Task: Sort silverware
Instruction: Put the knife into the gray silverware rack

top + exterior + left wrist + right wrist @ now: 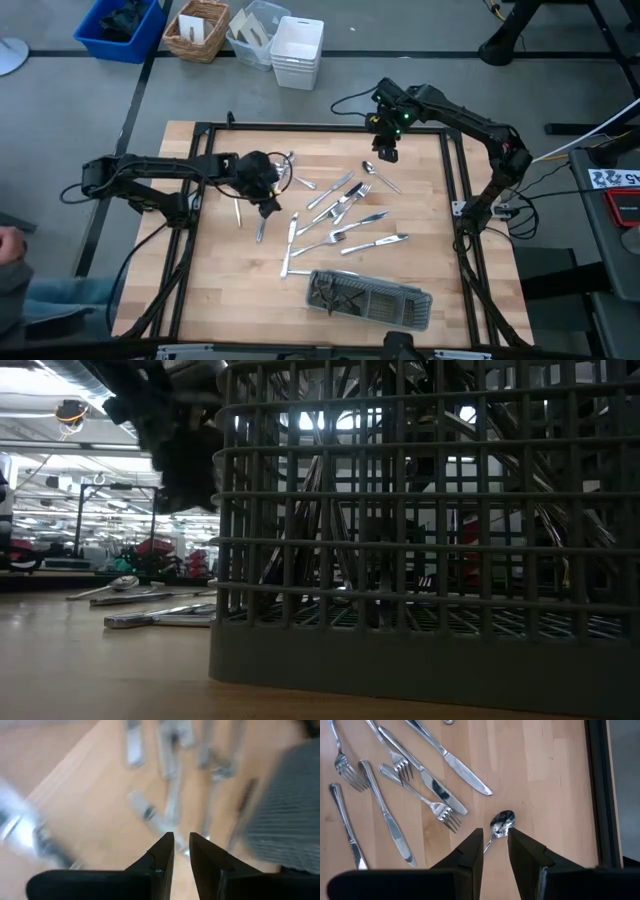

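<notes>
The silverware [340, 215], several forks, knives and spoons, lies scattered flat on the wooden table [220, 290]. My left gripper [266, 196] hovers over the left edge of the scatter, just above a knife [262, 228]. Its fingers [181, 845] stand a narrow gap apart with nothing between them. My right gripper [386, 150] hangs over the far right of the table, open [495, 840], above a spoon [501, 823] that lies on the wood. The spoon's handle runs under the fingers.
A long dark grey mesh tray [370, 293] lies near the table's front edge; it fills most of the low view [420, 560]. A black frame [455, 180] borders the table. Bins and baskets [250, 35] stand on the floor beyond the far edge.
</notes>
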